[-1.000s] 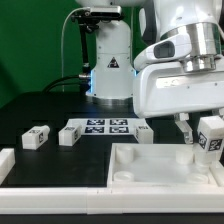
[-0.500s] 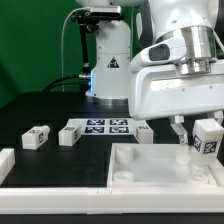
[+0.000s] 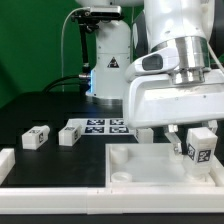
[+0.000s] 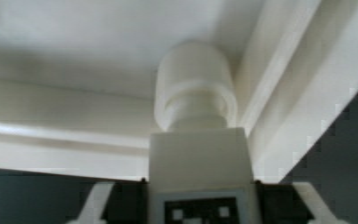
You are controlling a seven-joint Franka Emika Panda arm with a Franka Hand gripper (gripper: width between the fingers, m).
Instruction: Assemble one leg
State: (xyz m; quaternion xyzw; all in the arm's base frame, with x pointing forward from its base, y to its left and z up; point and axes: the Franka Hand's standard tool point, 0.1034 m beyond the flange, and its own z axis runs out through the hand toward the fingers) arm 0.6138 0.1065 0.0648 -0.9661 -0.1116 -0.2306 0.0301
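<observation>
Grip comes first: your gripper [image 3: 197, 138] is closed on the leg [image 3: 201, 149], one finger on each side of the small white block, with its marker tag facing the exterior camera. The leg hangs low at the exterior view's right, inside the outline of the large white panel [image 3: 122, 160] and close to its near right corner.

From the wrist camera you see down along the leg [image 4: 202, 165]. Its rounded peg [image 4: 202, 85] points away from the gripper, and the tip sits right beside the angle where two of the panel's raised walls [image 4: 309, 70] meet. The socket itself is hidden behind the peg, so you cannot tell whether the tip has entered it or only hovers over it.

By my reading, the pick-up and the carry are done and you are in the placing step. What is left is seating the peg in the corner socket, fastening it there if it needs turning, and letting go. Nothing here shows the leg fixed to the panel yet.

Farther out, two more legs [image 3: 37, 137] [image 3: 69, 133] lie untouched on the dark table [image 3: 30, 110] at the exterior view's left, well apart from the panel. The marker board [image 3: 105, 126] lies flat just behind them.
</observation>
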